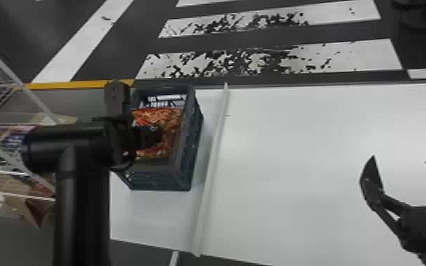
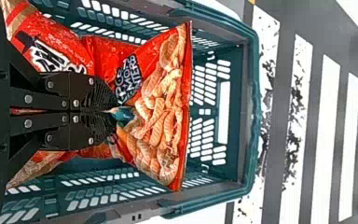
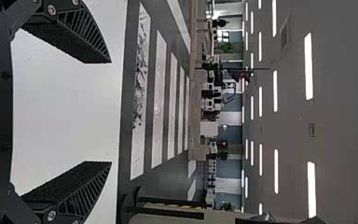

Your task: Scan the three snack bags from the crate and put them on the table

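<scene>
Dark flooring [image 1: 329, 33] with worn white painted stripes stretches beyond my work area. On the near side of it lies the broad white counter [image 1: 293, 159], and off its left end I see a white wire rack [image 1: 35, 100] loaded with assorted packages. A raised white strip [image 1: 214, 159] crosses the counter from front to back. To the left of that strip stands a dark blue-green plastic crate [image 1: 189, 155] with slotted walls, upright on the counter.

My left arm [image 1: 81, 212] reaches over the near left of the crate, with the left claw [image 1: 155, 136] inside it. From the wrist camera I see the left claw [image 2: 114, 112] pressed together, pinching a red plastic snack bag [image 2: 163, 102] printed with golden-brown curled snacks. That one is still within the crate walls. Just beside it, also in the crate, is another red bag [image 2: 60, 42] with white lettering; I cannot tell how many lie under them.

Over at the right side of the counter, my right claw [image 1: 402, 157] is spread wide, with nothing between its two black fingers.
</scene>
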Tool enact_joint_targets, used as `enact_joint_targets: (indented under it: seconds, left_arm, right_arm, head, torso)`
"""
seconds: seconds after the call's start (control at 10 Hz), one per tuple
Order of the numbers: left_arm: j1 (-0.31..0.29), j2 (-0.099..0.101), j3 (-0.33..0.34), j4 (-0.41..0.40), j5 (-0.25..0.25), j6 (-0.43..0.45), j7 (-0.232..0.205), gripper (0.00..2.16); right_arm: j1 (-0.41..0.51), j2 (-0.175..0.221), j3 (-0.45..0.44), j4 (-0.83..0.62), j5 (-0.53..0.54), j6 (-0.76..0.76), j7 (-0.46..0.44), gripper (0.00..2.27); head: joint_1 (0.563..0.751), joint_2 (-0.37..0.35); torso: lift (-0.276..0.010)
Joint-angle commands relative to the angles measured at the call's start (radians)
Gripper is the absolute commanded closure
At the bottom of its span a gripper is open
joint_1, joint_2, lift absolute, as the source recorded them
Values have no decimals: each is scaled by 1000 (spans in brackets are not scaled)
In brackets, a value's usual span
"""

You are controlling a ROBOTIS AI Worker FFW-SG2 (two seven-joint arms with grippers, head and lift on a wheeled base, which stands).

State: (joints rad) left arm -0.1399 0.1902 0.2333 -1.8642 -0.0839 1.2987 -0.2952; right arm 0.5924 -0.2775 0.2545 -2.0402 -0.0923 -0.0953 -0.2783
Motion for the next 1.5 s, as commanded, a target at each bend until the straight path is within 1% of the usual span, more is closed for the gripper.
enact_joint_targets:
  seconds: [0.0, 0.1, 0.2, 0.4, 0.6, 0.8, 0.9, 1.1, 1.2, 1.4]
  left_arm:
    - [14, 0, 3, -20, 15, -29, 5, 1885]
    - [23, 0, 1, -26, 18, -54, 7, 1885]
    - [26, 0, 1, -41, 19, -57, 8, 1885]
    - [37, 0, 0, -93, 21, -57, 14, 1885]
    - [60, 0, -6, -147, 13, -54, 31, 1885]
    - [71, 2, -2, -156, 12, -54, 31, 1885]
    - [72, 5, 3, -156, 10, -57, 33, 1885]
    - [97, 5, 28, -156, 10, -84, 27, 1885]
    - [115, 5, 47, -158, 18, -94, 19, 1885]
    - [138, 2, 61, -230, 35, -91, 21, 1885]
  right_arm:
    - [1, 1, -1, 0, 0, -4, -1, 110]
    - [1, 1, -1, 2, -1, -7, -1, 110]
    - [1, 1, -4, 3, 0, -7, -2, 110]
    - [-2, 3, -6, 8, -1, -10, -7, 110]
    - [-3, 6, -7, 12, -6, -13, -7, 110]
    - [-6, 6, -7, 17, -6, -16, -7, 110]
    - [-6, 6, -7, 20, -6, -16, -7, 110]
    - [-3, 7, -6, 20, -4, -16, -7, 110]
    - [-2, 9, -4, 18, -3, -19, -7, 110]
    - [10, 14, -3, 9, 2, -25, -6, 110]
  head:
    - [695, 263]
    - [695, 262]
    - [695, 259]
    - [695, 254]
    - [695, 248]
    - [695, 248]
    - [695, 249]
    - [695, 257]
    - [695, 265]
    - [695, 279]
  torso:
    - [-94]
    - [-94]
    - [-94]
    - [-94]
    - [-94]
    - [-94]
    - [-94]
    - [-94]
    - [-94]
    - [-94]
